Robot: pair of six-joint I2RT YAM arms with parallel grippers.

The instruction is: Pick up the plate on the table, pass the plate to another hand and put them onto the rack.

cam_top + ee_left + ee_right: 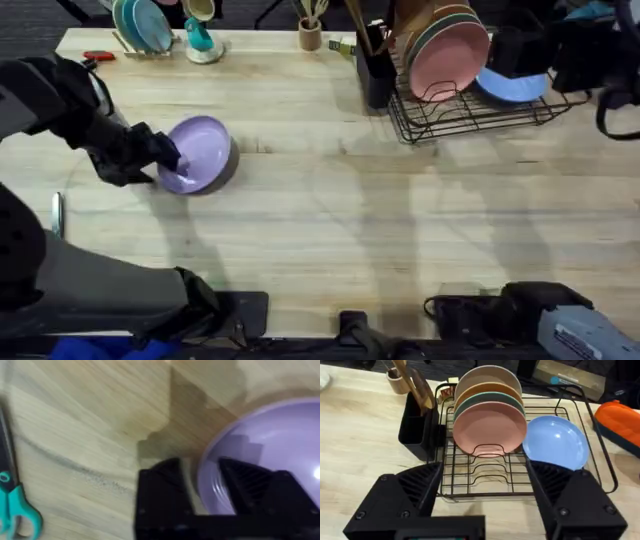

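Observation:
The lavender plate (200,150) sits at the left of the table (330,220), tilted up on its right side. My left gripper (170,160) is closing on the plate's left rim. In the left wrist view the plate (270,455) has one finger over its inside and the other outside its rim, with the gripper (205,480) narrow around that rim. The black wire rack (470,110) stands at the back right. My right gripper (485,472) is open and holds nothing, facing the rack (495,475).
The rack holds several upright plates, a pink plate (490,427) in front, a blue plate (555,442) leaning beside them, and a black caddy (415,427). Teal-handled scissors (15,505) lie left of the plate. A wooden stand with teal plates (140,25) and a cup (200,40) stand at the back left.

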